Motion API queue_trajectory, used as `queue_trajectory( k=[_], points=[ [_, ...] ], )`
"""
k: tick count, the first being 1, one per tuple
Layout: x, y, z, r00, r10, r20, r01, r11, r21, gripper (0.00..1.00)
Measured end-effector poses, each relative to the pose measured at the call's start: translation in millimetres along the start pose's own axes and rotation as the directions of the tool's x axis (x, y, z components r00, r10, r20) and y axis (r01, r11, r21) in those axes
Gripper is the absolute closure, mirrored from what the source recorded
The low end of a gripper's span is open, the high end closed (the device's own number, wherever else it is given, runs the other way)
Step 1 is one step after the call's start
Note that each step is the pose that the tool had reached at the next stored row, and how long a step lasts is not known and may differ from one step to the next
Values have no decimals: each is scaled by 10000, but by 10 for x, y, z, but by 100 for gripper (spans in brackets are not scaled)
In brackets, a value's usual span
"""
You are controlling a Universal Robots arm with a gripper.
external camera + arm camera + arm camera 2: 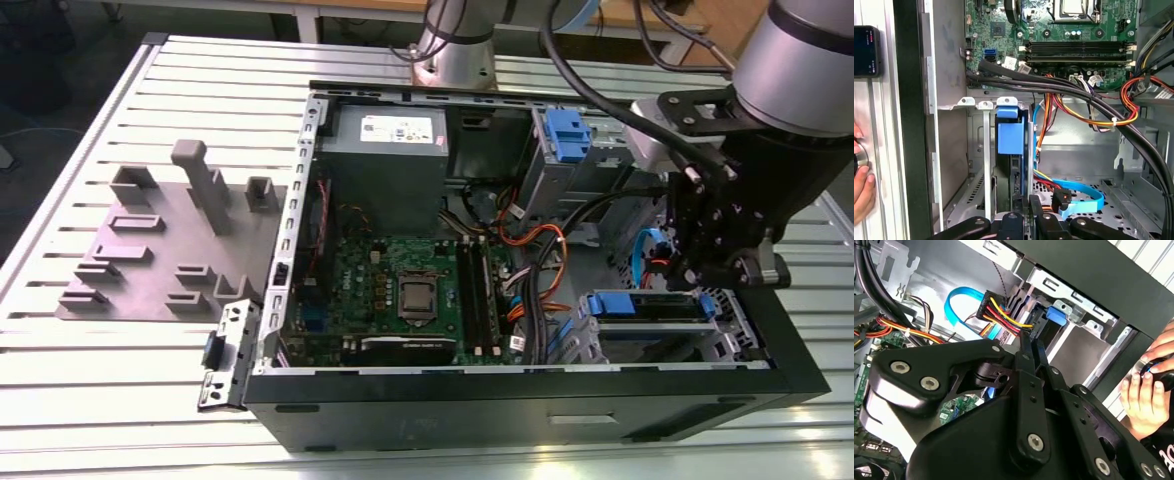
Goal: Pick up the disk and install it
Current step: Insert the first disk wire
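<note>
I see the disk (pixel 1010 145) standing on edge in the metal drive cage (pixel 981 150) in the corner of the open computer case (pixel 534 405), its blue carrier frame facing me in the first wrist view. In the exterior view that blue frame (pixel 647 305) sits in the bay at the case's near corner on the exterior view's right. The slot is tight: a cage wall runs just beside the disk on one side, and orange, yellow and black cables (pixel 1089 107) hang close on the other. A light blue flat cable (pixel 1081 192) loops over the perforated case floor near the disk's end.

My gripper (pixel 1024 220) is down inside the case, its dark fingers (pixel 1036 217) drawn narrowly together on the end of the disk; they appear to have hold of its edge. In the second wrist view the fingers (pixel 1029 360) reach toward the bay past a bundle of red, yellow and black wires (pixel 1004 315). The arm (pixel 801 70) comes in from the exterior view's upper right, wrist pointing steeply down.

A person's hand (pixel 1149 385) rests outside the case wall. The power supply (pixel 387 150) carries a white sticker; I cannot read its print.
</note>
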State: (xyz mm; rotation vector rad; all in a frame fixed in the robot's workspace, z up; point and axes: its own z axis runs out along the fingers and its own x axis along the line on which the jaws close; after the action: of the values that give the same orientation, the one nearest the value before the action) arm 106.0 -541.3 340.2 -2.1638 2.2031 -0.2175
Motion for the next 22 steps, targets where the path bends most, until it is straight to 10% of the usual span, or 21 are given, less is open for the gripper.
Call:
queue_trajectory(
  k=[16, 17, 18, 22],
  points=[
    [17, 2, 4, 10000, -2, 1, 2, 10000, 10, 84],
    [65, 107, 30, 9999, 27, 115, -31, 9993, 373, 84],
    [65, 106, 30, 9999, 27, 115, -31, 9993, 373, 18],
    [64, 99, 31, 9999, 27, 115, -31, 9993, 374, 12]
  ],
)
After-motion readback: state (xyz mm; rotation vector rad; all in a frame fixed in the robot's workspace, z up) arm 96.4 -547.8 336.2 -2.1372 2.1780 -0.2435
